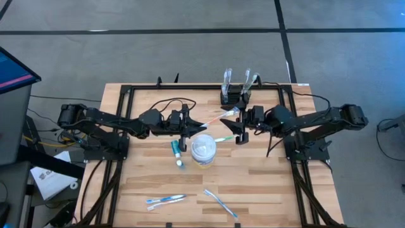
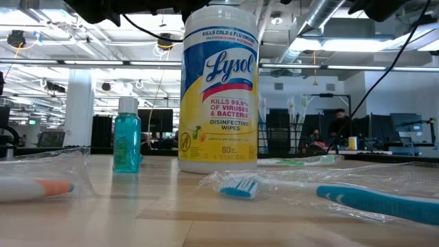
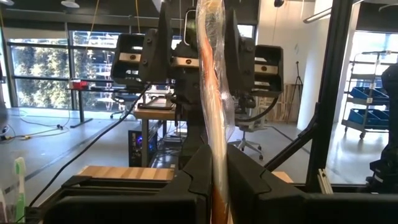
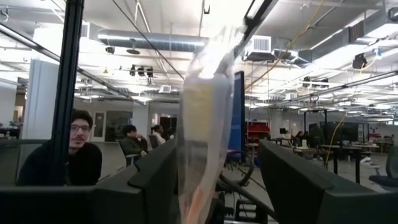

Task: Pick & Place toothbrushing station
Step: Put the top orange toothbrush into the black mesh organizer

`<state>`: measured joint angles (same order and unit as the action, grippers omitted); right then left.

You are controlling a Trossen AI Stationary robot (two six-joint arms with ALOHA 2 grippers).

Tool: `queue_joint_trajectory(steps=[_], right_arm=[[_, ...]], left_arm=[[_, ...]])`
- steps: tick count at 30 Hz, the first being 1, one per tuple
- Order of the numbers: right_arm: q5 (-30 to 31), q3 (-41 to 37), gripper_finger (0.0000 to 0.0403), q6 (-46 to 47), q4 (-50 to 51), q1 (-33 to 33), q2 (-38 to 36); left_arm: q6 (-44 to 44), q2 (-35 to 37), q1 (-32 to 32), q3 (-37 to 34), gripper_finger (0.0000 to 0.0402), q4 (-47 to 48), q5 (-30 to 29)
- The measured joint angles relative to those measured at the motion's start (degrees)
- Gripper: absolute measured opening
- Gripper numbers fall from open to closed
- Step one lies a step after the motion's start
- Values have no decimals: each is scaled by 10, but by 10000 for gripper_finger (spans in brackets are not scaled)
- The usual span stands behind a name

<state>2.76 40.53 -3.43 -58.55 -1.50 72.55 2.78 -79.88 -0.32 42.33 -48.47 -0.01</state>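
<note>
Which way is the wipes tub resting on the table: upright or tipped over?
Upright. The wipes tub stands on its base, label reading level; from above, its round lid faces up.

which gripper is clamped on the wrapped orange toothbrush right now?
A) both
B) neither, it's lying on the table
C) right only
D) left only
D: in the left wrist view the left gripper is shut on the wrapped orange toothbrush, while in the right wrist view the right gripper stands open with the wrapper loose between its fingers.
</note>
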Motion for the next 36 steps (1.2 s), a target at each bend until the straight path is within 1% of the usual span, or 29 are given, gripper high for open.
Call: queue_joint_trajectory(steps=[3,6,9,12,13,17,20,25,32,36], right_arm=[[0,0,187,0,-6,0,0],[0,0,148,0,-2,0,0],[0,0,95,0,3,0,0],[0,0,25,-22,3,0,0],[-1,0,15,-35,2,0,0],[-1,0,8,-44,0,-4,0],[-1,0,6,-42,0,-4,0],[0,0,4,-42,6,-4,0],[3,0,1,-41,22,-2,-4],[33,0,1,-41,75,4,-25]], left_arm=[[0,0,0,0,16,0,0],[0,0,0,0,16,0,0],[0,0,0,0,16,0,0],[0,0,0,0,17,0,0],[0,0,0,0,18,0,0],[-2,0,0,0,21,0,0],[-1,0,1,0,31,0,0],[18,0,1,0,62,1,0],[9,0,10,0,102,1,0],[9,0,25,0,128,11,2]])
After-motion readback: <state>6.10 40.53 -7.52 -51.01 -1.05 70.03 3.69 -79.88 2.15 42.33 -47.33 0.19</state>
